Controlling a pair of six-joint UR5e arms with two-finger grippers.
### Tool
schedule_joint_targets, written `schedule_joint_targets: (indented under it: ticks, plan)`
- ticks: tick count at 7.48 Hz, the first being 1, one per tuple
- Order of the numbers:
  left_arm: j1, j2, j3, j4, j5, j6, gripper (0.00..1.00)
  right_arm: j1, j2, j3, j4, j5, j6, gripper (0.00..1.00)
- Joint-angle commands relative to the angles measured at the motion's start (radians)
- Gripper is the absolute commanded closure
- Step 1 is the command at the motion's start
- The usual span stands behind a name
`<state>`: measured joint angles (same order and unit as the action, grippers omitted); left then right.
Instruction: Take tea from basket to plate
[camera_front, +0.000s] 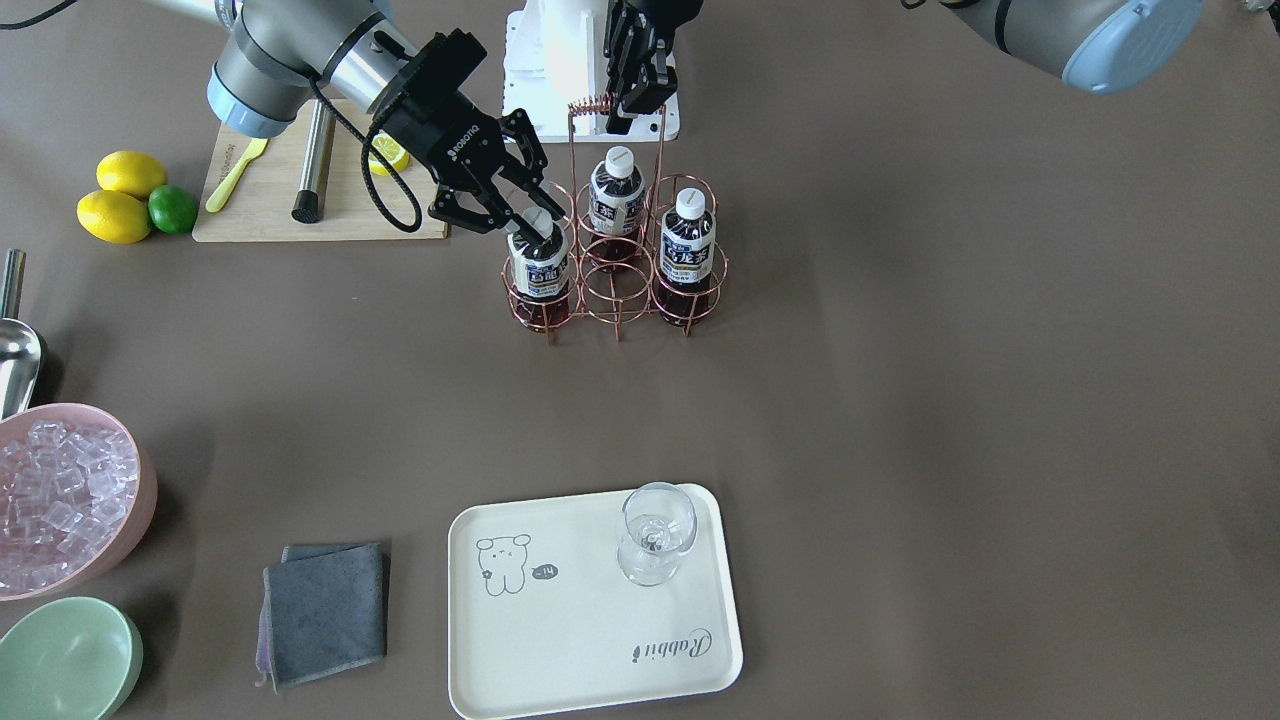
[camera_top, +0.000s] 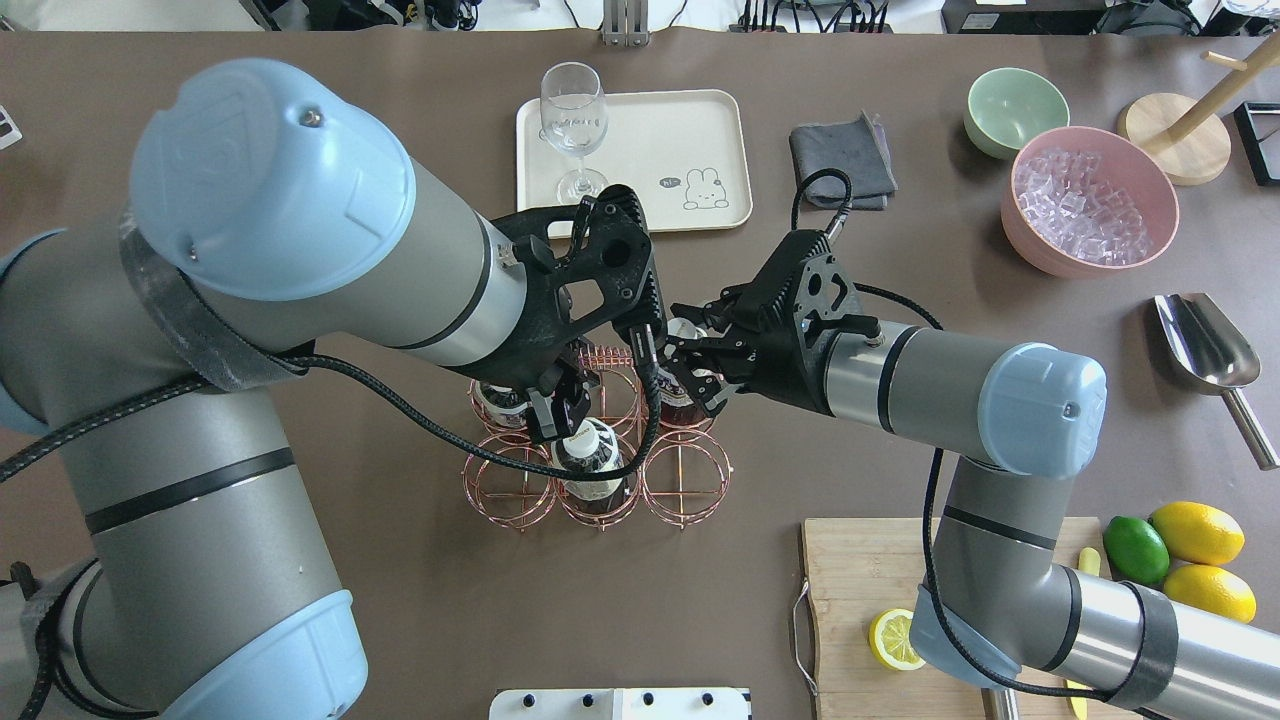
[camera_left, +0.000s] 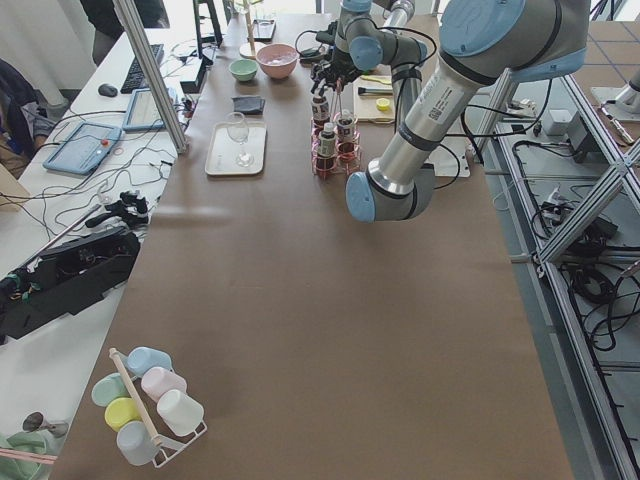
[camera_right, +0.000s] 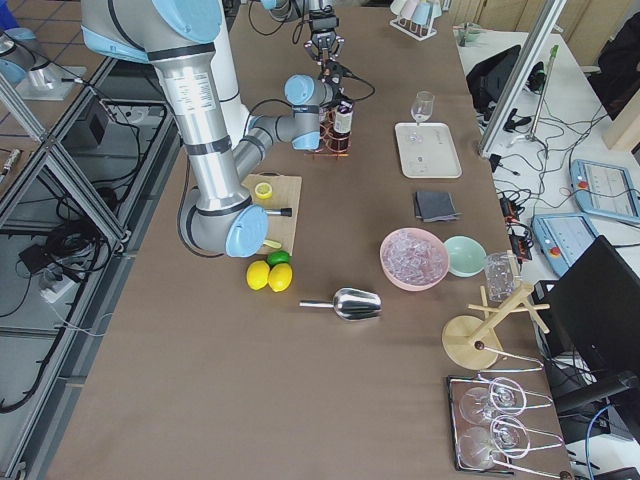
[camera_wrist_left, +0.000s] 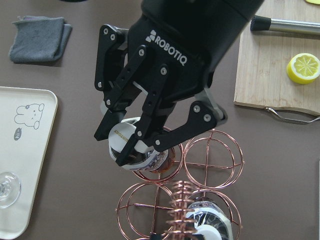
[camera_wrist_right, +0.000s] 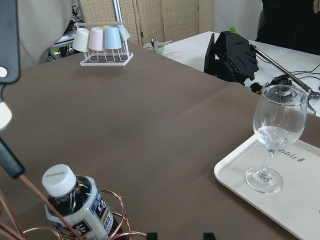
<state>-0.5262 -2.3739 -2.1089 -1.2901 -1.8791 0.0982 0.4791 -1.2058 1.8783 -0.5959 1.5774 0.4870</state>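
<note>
Tea (camera_front: 540, 270): small dark bottle with a white cap, upright in a corner cell of the basket (camera_front: 617, 268), in the row away from the robot at the robot's-right end. Seated in its ring, not on the plate.

From robot's left to robot's right, each placed against the basket:

Second bottle (camera_front: 687, 240): far row, robot's-left corner cell.

Left claw (camera_front: 628, 105): above the basket's robot-side edge, closed on the top of the loop handle, right beside the coil (camera_front: 592, 103).

Third bottle (camera_front: 615, 195): near row, middle cell.

Plate (camera_front: 590, 640): well apart from the basket on the operators' side, flat on the counter (camera_front: 900, 400), with bear drawing and "Rabbit" lettering facing up. Stemmed glass (camera_front: 655, 535) upright on the plate's basket-side corner.

Right claw (camera_front: 533, 228): over the basket's robot's-right end, tilted downward, clamped on the white cap of the tea.

Grey cloth (camera_front: 325, 610): beside the plate, farther toward robot's right.

Cutting board (camera_front: 270, 200): near the basket on the robot's side, carrying a lemon half (camera_front: 388, 155).

Green bowl (camera_front: 65, 660) and pink bowl (camera_front: 140, 470) of ice cubes: well apart from the basket, on the operators' side.

Lime (camera_front: 172, 209) and two lemons (camera_front: 113, 217): just past the board.

Steel scoop (camera_front: 15, 350): farthest out.
</note>
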Motion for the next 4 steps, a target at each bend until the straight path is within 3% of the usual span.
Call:
schedule_joint_targets:
  ticks: [1, 4]
  plan:
    - [0.0, 0.001, 0.0, 0.0, 0.0, 0.0, 1.0, 0.009, 0.008, 0.068, -0.066, 0.013, 0.004, 1.0]
    - [0.0, -0.001, 0.0, 0.0, -0.002, 0.0, 1.0, 0.042, 0.008, 0.156, -0.127, 0.056, 0.028, 1.0]
